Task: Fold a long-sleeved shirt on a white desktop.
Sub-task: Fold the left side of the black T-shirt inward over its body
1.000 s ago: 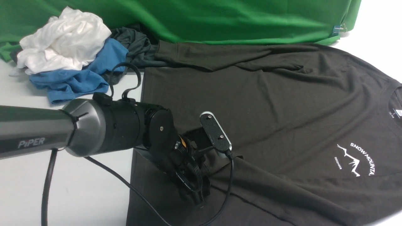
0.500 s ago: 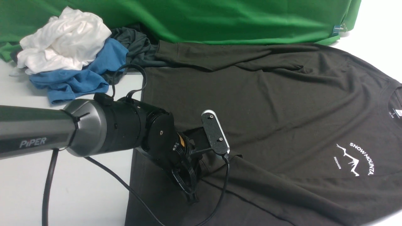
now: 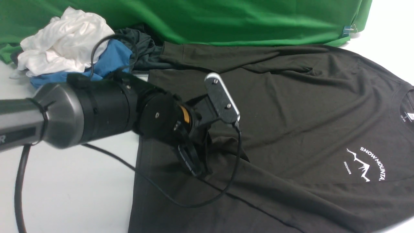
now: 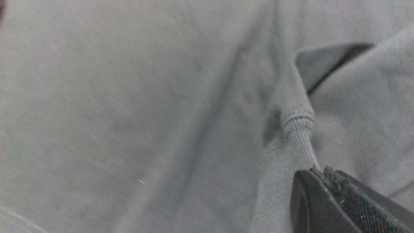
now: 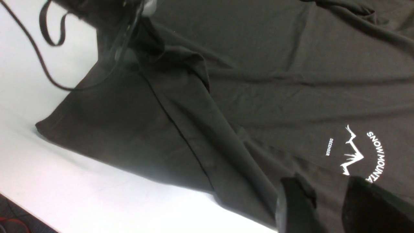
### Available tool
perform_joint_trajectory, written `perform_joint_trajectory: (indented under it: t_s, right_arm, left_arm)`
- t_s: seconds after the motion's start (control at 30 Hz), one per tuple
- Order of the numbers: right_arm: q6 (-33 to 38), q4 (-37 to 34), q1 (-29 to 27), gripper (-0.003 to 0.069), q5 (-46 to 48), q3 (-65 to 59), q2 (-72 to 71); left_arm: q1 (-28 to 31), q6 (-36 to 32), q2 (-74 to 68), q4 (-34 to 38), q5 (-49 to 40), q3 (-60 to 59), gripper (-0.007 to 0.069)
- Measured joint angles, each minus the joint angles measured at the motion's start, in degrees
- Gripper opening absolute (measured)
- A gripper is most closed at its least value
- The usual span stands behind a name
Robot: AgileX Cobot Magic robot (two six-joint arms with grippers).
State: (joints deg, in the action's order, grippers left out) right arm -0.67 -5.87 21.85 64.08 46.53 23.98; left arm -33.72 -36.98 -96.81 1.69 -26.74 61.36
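The long-sleeved shirt (image 3: 291,106) lies spread on the white desktop (image 3: 81,187), chest up, its white mountain logo (image 3: 365,163) at the right. My left gripper (image 3: 197,171) is shut on the ribbed cuff (image 4: 291,142) of the near sleeve, and the cuff rises off the shirt's body into the closed tips (image 4: 318,171). The sleeve (image 5: 213,129) runs diagonally across the lower part of the shirt. My right gripper (image 5: 326,184) shows only in its own wrist view. It stands open over the shirt beside the logo (image 5: 355,155), with nothing between its fingers.
A pile of white (image 3: 64,42), blue (image 3: 110,61) and dark grey-green (image 3: 142,45) garments lies at the back left. A green backdrop (image 3: 226,19) hangs behind. The left arm's cable (image 3: 200,202) loops over the shirt. The table's near edge (image 5: 19,207) shows in the right wrist view.
My left gripper has shut on the sleeve cuff and risen away from the shirt, lifting the cuff with it. The rest of the shirt has stayed flat.
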Motion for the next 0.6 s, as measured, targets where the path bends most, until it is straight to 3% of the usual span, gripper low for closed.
perform_joint_trajectory:
  t_s: [0.27, 0.4, 0.6]
  right_arm:
    - [-0.05, -0.96, 0.0, 0.0242, 0.2, 0.0, 0.0]
    - [-0.05, -3.59, 0.0, 0.0242, 0.34, 0.0, 0.0]
    - [-0.05, -4.63, 0.0, 0.0242, 0.34, 0.0, 0.0]
  left_arm:
    - [1.49, 1.96, -1.9, -4.69, 2.62, 1.28, 0.0025]
    - [5.73, 4.89, -4.36, -4.91, 6.07, 1.28, 0.0032]
    - [9.23, 5.45, -7.03, -4.79, 11.17, 1.58, 0.0147]
